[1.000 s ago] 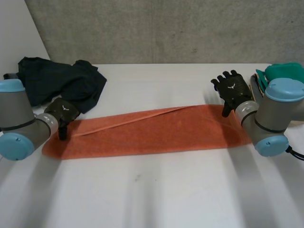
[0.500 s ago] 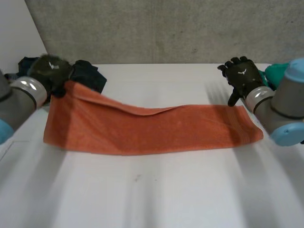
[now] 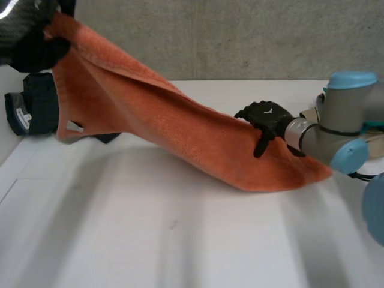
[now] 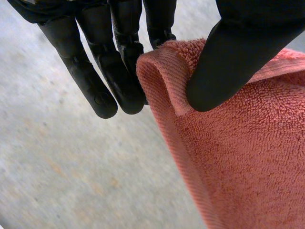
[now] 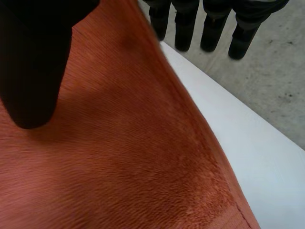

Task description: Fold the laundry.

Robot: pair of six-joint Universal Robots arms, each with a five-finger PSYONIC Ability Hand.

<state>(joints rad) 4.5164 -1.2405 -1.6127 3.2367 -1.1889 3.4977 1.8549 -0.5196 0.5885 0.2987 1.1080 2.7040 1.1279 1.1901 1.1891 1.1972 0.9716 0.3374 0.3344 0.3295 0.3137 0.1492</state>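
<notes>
Towel [image 3: 180, 129] of orange terry hangs by one raised corner from your left hand's [image 3: 33, 53] pinching fingers, while your right hand's [image 3: 264, 117] fingers clasp its far edge.

This looks like a robotics lab. A bare concrete wall [image 3: 240, 36] stands behind a plain white desk [image 3: 180, 240], and a grey robot arm [image 3: 336, 129] reaches over it.

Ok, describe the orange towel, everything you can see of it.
The towel is orange terry with a flat hemmed border. The left hand pinches one corner between thumb and fingers, holding it high, so the cloth slopes down to the table, where its other end lies. The right hand grips its upper edge near that end.
</notes>
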